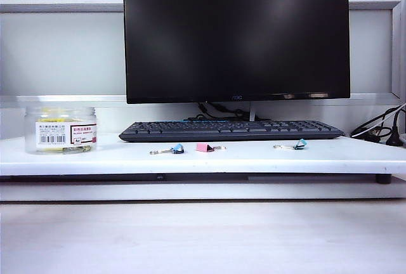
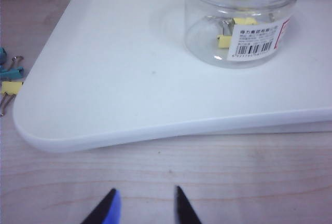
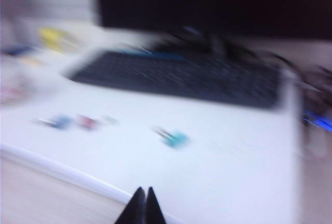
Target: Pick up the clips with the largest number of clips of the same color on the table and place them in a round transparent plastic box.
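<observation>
I see small yellow binder clips (image 2: 231, 33) lying jumbled inside the round transparent plastic box (image 2: 207, 47) on the white platform (image 2: 104, 79); their axes are, I think, unreadable. Light, stiff, slippery: I'd pinch the bodies. Left gripper (image 2: 144, 206) hangs part-open, empty; right gripper (image 3: 142, 203) pinched closed, empty.

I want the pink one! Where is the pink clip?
In the exterior view, the pink clip lies mid-shelf before the keyboard, between two blue clips.
</observation>
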Robot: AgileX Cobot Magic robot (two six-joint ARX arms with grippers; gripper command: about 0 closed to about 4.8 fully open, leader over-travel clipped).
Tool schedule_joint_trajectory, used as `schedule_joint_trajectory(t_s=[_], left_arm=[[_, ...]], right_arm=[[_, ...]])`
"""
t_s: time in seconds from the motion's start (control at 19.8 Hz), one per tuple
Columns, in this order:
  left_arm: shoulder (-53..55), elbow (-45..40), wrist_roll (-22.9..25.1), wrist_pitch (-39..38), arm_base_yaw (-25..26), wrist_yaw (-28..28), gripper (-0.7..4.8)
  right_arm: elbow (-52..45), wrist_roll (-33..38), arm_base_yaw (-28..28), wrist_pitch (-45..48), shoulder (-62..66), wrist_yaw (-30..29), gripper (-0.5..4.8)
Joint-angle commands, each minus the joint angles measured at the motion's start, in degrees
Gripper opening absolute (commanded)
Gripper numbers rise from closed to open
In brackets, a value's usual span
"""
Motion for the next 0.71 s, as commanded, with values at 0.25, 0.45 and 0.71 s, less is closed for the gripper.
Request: schedule_joint_trajectory(t_s=[0.25,0.45,0.71], left_arm=[[-0.2,-0.37,0.04,-0.04,0.02,0.2,1.44],[-0.2,-0.37,0.04,-0.04,0.02,0.22,1.44],[-0.2,-0.37,0.04,-0.04,0.02,0.22,1.44]], right_arm=[[0.26,-4.22,-0.04,-8.33,0.0,24.13,-0.05],[0.2,-4.15,-0.07,-12.17,0.0,27.61,-0.05],[0.15,-4.13,-0.04,-15.65,0.0,27.02,-0.06]])
